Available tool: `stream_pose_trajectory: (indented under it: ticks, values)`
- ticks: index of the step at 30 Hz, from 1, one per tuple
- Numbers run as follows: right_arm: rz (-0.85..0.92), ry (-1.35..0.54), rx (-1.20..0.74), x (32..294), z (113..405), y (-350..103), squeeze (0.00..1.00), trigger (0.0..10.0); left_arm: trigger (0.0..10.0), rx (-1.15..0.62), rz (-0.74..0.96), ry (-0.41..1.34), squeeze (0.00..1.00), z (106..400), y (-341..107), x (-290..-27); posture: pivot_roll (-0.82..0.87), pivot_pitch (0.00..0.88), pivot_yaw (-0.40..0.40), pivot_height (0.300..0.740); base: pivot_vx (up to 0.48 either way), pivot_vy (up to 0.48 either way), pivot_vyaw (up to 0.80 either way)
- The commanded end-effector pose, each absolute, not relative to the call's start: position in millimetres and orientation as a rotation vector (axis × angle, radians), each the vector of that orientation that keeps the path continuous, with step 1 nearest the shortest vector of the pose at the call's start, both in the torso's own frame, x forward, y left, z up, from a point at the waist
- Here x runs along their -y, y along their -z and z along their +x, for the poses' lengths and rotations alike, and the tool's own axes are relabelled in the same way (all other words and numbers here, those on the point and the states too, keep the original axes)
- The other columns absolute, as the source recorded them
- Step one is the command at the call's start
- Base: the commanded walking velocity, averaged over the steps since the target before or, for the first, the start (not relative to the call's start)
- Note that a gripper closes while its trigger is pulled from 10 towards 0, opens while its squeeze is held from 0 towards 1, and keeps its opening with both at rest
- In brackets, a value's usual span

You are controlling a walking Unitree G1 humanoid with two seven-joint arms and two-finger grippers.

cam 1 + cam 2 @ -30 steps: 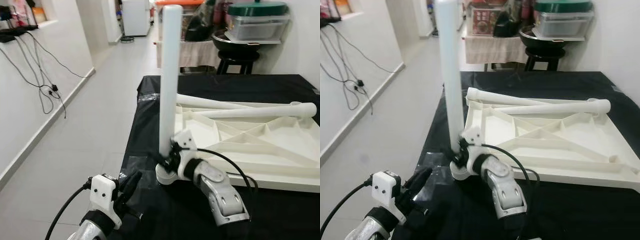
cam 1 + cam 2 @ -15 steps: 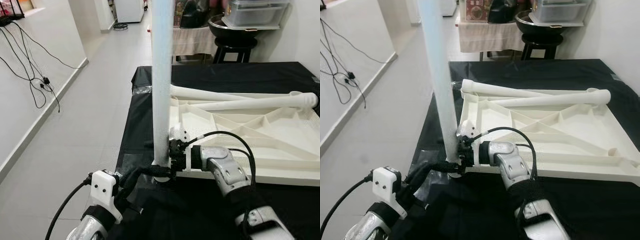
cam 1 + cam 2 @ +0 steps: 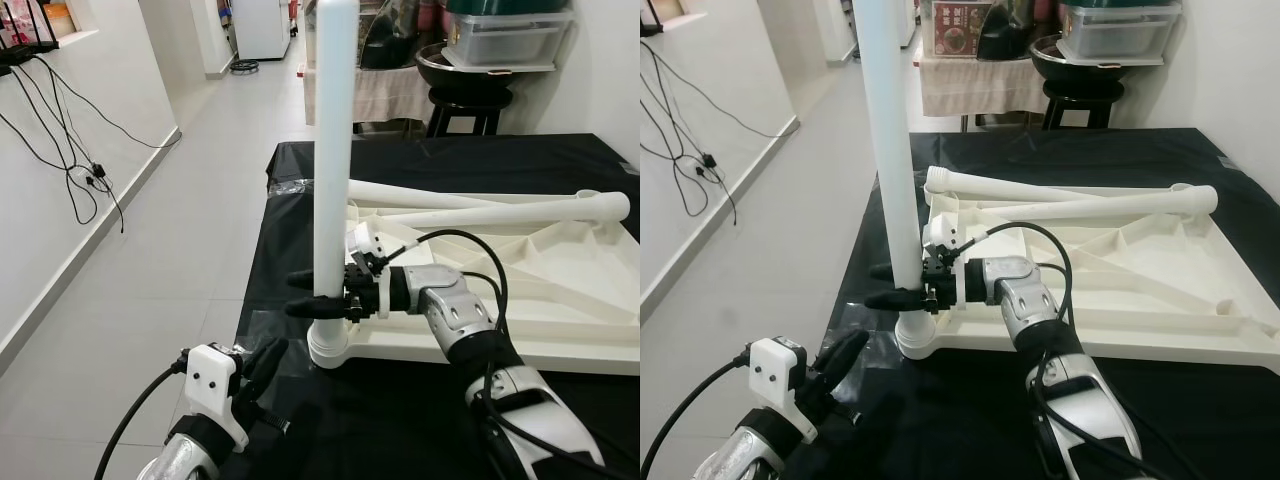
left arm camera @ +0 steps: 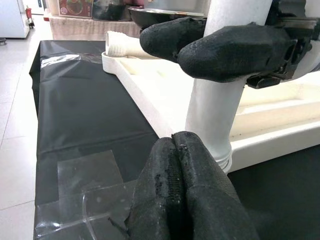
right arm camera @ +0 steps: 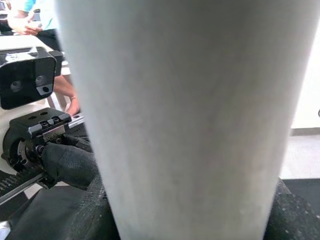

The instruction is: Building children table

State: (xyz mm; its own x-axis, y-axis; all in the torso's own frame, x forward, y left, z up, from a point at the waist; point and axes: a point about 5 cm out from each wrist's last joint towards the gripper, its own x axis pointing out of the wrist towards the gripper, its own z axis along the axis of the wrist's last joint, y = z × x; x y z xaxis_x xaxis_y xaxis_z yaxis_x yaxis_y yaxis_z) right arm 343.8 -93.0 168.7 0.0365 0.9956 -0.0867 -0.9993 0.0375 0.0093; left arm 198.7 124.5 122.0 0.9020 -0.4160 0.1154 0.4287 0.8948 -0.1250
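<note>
While the right gripper (image 3: 312, 294) clasps the upright table leg (image 3: 333, 150) standing in the upturned tabletop's (image 3: 520, 290) near-left corner on the bench (image 3: 450, 165), it should stay vertical as it seats; the left gripper (image 3: 262, 362), fingers pressed together, waits nearby.

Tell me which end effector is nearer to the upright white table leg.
Right. The right end effector clasps the upright white table leg just above its base; the left end effector sits lower, short of it, fingers together.
</note>
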Motion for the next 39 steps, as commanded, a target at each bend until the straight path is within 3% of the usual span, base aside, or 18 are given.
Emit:
stream_pose_trajectory:
  ticks: [1, 5, 9, 11, 12, 15, 22, 23, 24, 25, 27, 28, 32, 33, 34, 35, 36, 39]
  values:
    - [-0.036, -1.519, -0.109, 95.8, 344.1, -161.8, 0.00, 0.0, 10.0, 0.075, -0.144, 0.432, 0.00, 199.0, -118.8, -124.9, 0.02, 0.043, 0.019, 0.740, 0.000, 0.000, 0.00]
    - [-0.064, -1.464, -0.093, 101.0, 343.0, -156.8, 0.00, 0.0, 10.0, 0.075, -0.144, 0.431, 0.00, 198.6, -118.9, -125.1, 0.02, 0.045, 0.019, 0.740, 0.000, 0.000, 0.00]
    - [-0.082, -1.278, -0.093, 99.4, 339.2, -147.2, 0.00, 0.0, 10.0, 0.075, -0.143, 0.430, 0.00, 197.1, -119.5, -125.8, 0.01, 0.056, 0.012, 0.740, 0.000, 0.000, 0.00]
    - [-0.025, -0.683, -0.059, 91.2, 341.7, -136.0, 0.00, 0.0, 10.0, 0.074, -0.142, 0.429, 0.00, 195.4, -119.8, -127.8, 0.01, 0.068, 0.008, 0.740, 0.000, 0.000, 0.00]
    - [-0.011, -0.594, -0.138, 90.1, 317.4, -118.1, 0.00, 0.0, 10.0, 0.074, -0.141, 0.429, 0.00, 195.0, -120.6, -128.3, 0.00, 0.077, 0.009, 0.740, 0.000, 0.000, 0.00]
    - [-0.103, -0.742, -0.116, 74.1, 290.0, -116.7, 0.00, 0.0, 10.0, 0.071, -0.136, 0.430, 0.00, 195.2, -120.0, -129.5, -0.03, 0.059, 0.020, 0.740, 0.000, 0.000, 0.00]
    - [-0.061, -0.703, -0.161, 79.8, 302.2, -107.7, 0.00, 0.0, 10.0, 0.069, -0.133, 0.432, 0.00, 195.5, -119.9, -128.9, 0.00, 0.062, 0.014, 0.740, 0.000, 0.000, 0.00]
    - [-0.065, -0.697, -0.149, 80.4, 302.8, -110.9, 0.00, 5.6, 10.0, 0.069, -0.135, 0.426, 0.00, 195.2, -119.5, -129.2, 0.00, 0.062, 0.012, 0.740, 0.000, 0.000, 0.00]
    - [-0.065, -0.697, -0.149, 80.4, 302.8, -110.9, 0.00, 5.6, 10.0, 0.069, -0.135, 0.426, 0.00, 195.2, -119.5, -129.2, 0.00, 0.062, 0.012, 0.740, 0.000, 0.000, 0.00]
    - [-0.053, -0.722, -0.122, 82.3, 304.3, -120.8, 0.42, 10.0, 10.0, 0.070, -0.137, 0.426, 0.00, 195.3, -119.4, -129.0, 0.00, 0.059, 0.013, 0.740, 0.000, 0.000, 0.00]
    - [-0.050, -0.729, -0.117, 82.6, 304.4, -123.2, 0.42, 10.0, 10.0, 0.070, -0.137, 0.427, 0.00, 195.4, -119.4, -128.9, 0.00, 0.059, 0.013, 0.740, 0.000, 0.000, 0.00]
    - [-0.018, -0.792, -0.091, 81.1, 309.6, -131.7, 1.00, 10.0, 10.0, 0.069, -0.138, 0.428, 0.00, 195.6, -119.1, -128.8, 0.00, 0.053, 0.019, 0.740, 0.000, 0.000, 0.00]
    - [0.026, -0.896, -0.050, 76.9, 313.7, -150.2, 1.00, 10.0, 10.0, 0.068, -0.139, 0.430, 0.00, 196.1, -118.5, -128.7, -0.01, 0.046, 0.022, 0.740, 0.000, 0.000, 0.00]
    - [0.006, -1.146, 0.020, 74.0, 318.7, -174.8, 1.00, 10.0, 10.0, 0.067, -0.140, 0.432, 0.00, 197.0, -118.1, -128.8, 0.00, 0.041, 0.025, 0.740, 0.000, 0.000, 0.00]
    - [0.006, -1.146, 0.020, 74.0, 318.7, -174.8, 1.00, 10.0, 10.0, 0.067, -0.140, 0.432, 0.00, 197.0, -118.1, -128.8, 0.00, 0.041, 0.025, 0.740, 0.000, 0.000, 0.00]
    - [-0.030, -1.265, 0.042, 74.2, 321.5, -183.5, 0.79, 10.0, 10.0, 0.067, -0.140, 0.432, 0.00, 197.5, -117.9, -128.8, 0.00, 0.036, 0.028, 0.740, 0.000, 0.000, 0.00]
    - [-0.068, -1.365, 0.053, 74.4, 324.0, -189.0, 0.00, 10.0, 10.0, 0.067, -0.139, 0.432, 0.00, 197.9, -117.8, -128.8, 0.00, 0.036, 0.028, 0.740, 0.000, 0.000, 0.00]
    - [-0.126, -1.481, 0.025, 72.9, 332.8, -194.3, 0.00, 10.0, 10.0, 0.067, -0.139, 0.431, 0.00, 198.5, -117.6, -128.9, 0.01, 0.034, 0.028, 0.740, 0.000, 0.000, 0.00]
